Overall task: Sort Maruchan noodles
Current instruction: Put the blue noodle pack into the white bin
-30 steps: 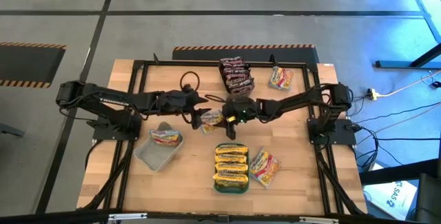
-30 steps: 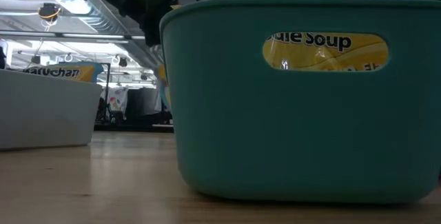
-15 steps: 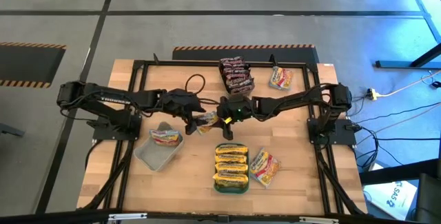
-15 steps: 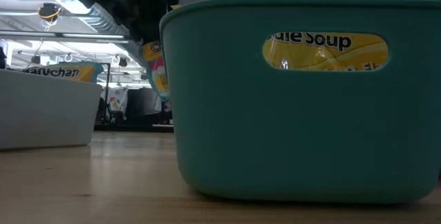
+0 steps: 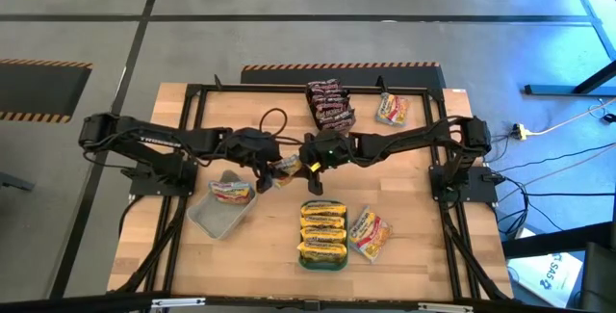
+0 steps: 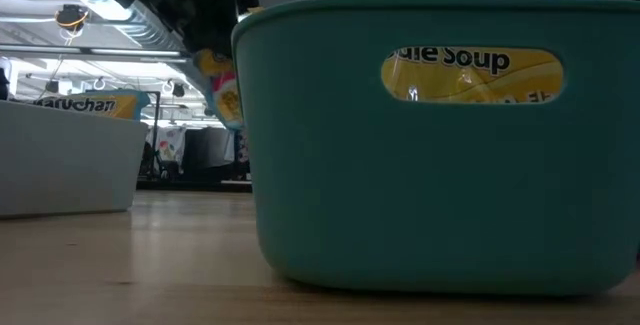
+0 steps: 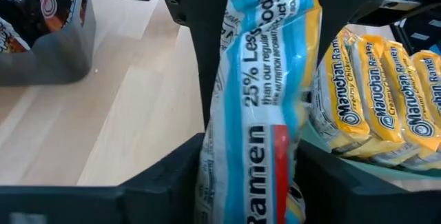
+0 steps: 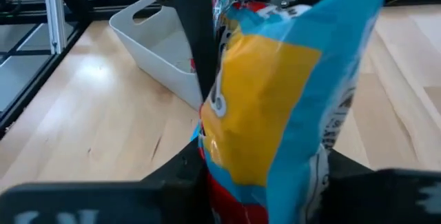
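Blue-yellow packet (image 5: 286, 165) pinched between both grippers, above bare table (image 5: 279, 226).

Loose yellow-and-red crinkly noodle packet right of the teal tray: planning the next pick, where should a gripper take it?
Probably from straight above, jaws across the flat-lying yellow-and-red packet at its narrow width, toward its end away from the teal plastic tray, whose wall crowds the near edge. Left gripper and right gripper both hold another blue-yellow packet mid-table.
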Robot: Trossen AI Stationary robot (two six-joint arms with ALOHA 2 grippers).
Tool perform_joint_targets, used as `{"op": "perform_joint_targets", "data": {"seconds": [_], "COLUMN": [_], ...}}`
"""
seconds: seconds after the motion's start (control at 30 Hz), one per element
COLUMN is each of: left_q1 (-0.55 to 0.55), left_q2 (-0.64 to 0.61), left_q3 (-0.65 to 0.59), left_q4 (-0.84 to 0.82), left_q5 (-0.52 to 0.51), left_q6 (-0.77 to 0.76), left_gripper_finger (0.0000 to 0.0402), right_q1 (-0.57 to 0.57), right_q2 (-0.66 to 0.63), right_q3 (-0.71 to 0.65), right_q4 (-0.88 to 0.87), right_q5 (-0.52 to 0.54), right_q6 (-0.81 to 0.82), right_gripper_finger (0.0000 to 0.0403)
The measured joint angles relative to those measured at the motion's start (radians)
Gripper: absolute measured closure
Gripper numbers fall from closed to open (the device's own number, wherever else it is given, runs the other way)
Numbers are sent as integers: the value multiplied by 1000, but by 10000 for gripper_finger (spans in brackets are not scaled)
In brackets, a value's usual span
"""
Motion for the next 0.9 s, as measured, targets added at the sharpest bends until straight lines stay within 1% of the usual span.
{"op": "perform_joint_targets", "data": {"seconds": [0.1, 0.17, 0.23, 0.33, 0.47, 0.53, 0.6, 0.7, 0.8, 0.9], "left_q1": [0, 0, 0, -6, -33, -48, -63, -101, -158, -235], "left_q2": [-9, -17, -32, -60, -100, -114, -138, -167, -177, -175], "left_q3": [-1, -2, 5, 32, 80, 105, 124, 168, 234, 308], "left_q4": [-4, -8, -21, -87, -202, -243, -315, -407, -583, -775], "left_q5": [0, 0, 2, -1, -45, -72, -89, -88, -85, -78], "left_q6": [19, 35, 56, 87, 135, 151, 156, 157, 149, 87], "left_gripper_finger": [249, 266, 279, 291, 300, 301, 301, 301, 301, 301], "right_q1": [0, 0, 0, 9, 28, 42, 57, 78, 87, 85], "right_q2": [0, -1, -17, -50, -106, -132, -146, -154, -154, -154], "right_q3": [2, 30, 62, 101, 102, 102, 100, 70, 32, -17], "right_q4": [-1, -61, -165, -308, -406, -452, -470, -496, -491, -439], "right_q5": [0, 0, 1, 1, 25, 54, 91, 157, 206, 220], "right_q6": [31, 70, 78, 62, 56, 56, 56, 56, 85, 124], "right_gripper_finger": [279, 272, 265, 256, 252, 252, 252, 252, 251, 251]}}
